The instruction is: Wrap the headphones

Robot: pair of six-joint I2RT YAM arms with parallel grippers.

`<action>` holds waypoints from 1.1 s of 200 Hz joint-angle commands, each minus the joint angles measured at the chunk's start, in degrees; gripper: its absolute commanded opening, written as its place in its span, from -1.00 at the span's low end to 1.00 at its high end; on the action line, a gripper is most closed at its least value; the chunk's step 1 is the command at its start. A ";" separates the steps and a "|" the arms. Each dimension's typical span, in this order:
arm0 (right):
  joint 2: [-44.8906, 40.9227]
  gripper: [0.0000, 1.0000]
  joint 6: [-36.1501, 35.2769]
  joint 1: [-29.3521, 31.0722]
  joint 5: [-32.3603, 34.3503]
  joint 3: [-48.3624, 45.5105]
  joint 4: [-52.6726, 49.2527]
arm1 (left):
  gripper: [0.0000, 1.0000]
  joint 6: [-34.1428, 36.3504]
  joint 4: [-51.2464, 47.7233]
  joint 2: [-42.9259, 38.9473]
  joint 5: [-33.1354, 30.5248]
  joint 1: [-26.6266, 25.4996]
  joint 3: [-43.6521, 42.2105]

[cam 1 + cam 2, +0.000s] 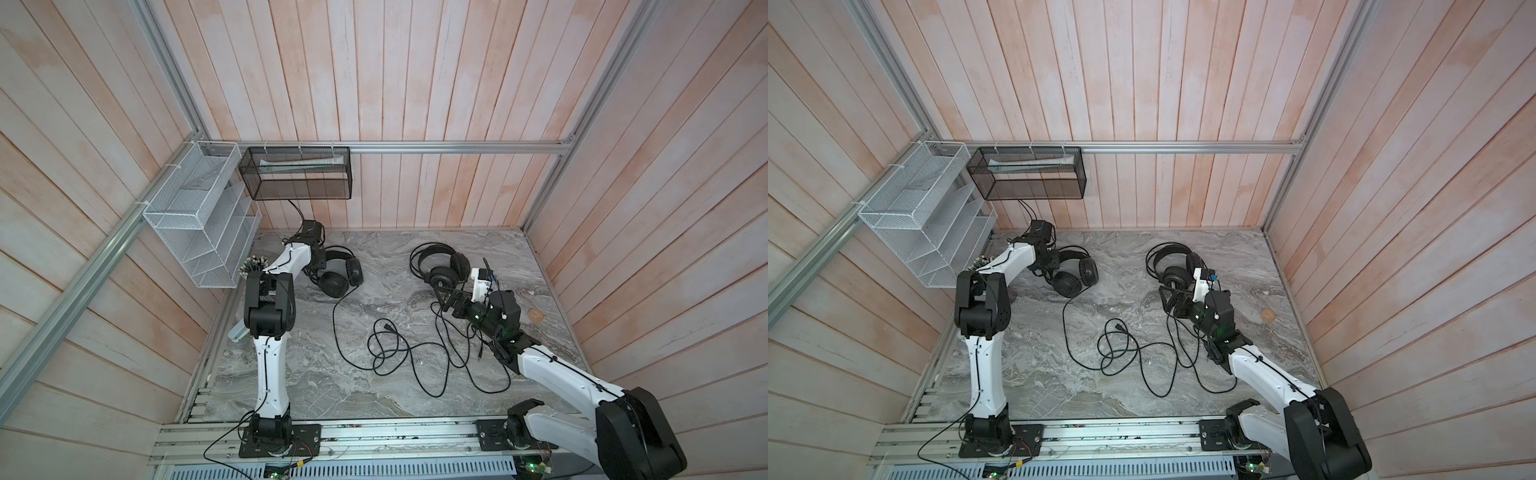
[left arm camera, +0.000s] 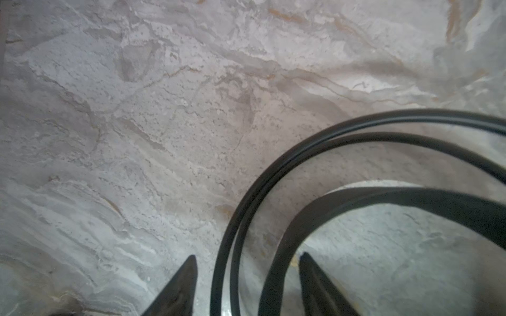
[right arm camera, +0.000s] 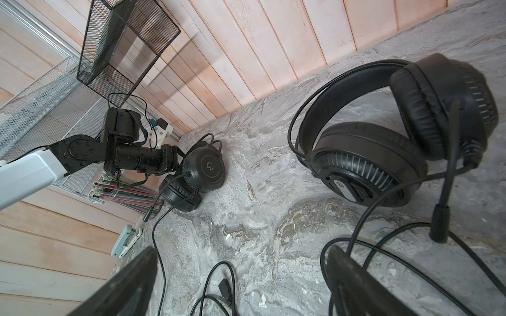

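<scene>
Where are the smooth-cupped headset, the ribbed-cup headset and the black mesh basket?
Smooth-cupped headset (image 3: 204, 168): right wrist view, outer cup face.
Ribbed-cup headset (image 1: 442, 276): in a top view, cup back.
Black mesh basket (image 1: 1034, 189): in a top view, front wall.

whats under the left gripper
The headband of one headset, between the fingers of the left gripper, marble table beneath. In both top views the arm covers that spot.

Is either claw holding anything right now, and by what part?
Nothing held: left claw straddles the headband of one headset, jaws apart; right claw hangs open above loose cable.
</scene>
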 commanded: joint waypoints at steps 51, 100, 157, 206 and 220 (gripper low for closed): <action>0.48 0.94 -0.74 0.70 -1.86 1.01 2.45 | -0.36 -0.90 -0.88 1.28 -1.51 0.31 0.60; 0.01 0.94 -0.92 0.87 -2.15 1.27 1.87 | -0.83 -2.67 -0.69 -2.04 -2.03 0.31 -3.35; -2.53 0.93 -1.33 1.22 -2.87 2.57 -0.84 | -1.00 -16.30 0.24 -19.64 1.87 0.16 -18.34; -4.51 0.94 -3.42 6.46 -1.19 4.03 -4.95 | -1.00 -37.96 -1.58 -40.33 6.86 -1.11 -36.86; -4.21 0.93 -4.15 8.15 -0.43 4.44 -5.51 | -1.00 -43.39 -1.25 -45.80 7.29 -2.72 -41.56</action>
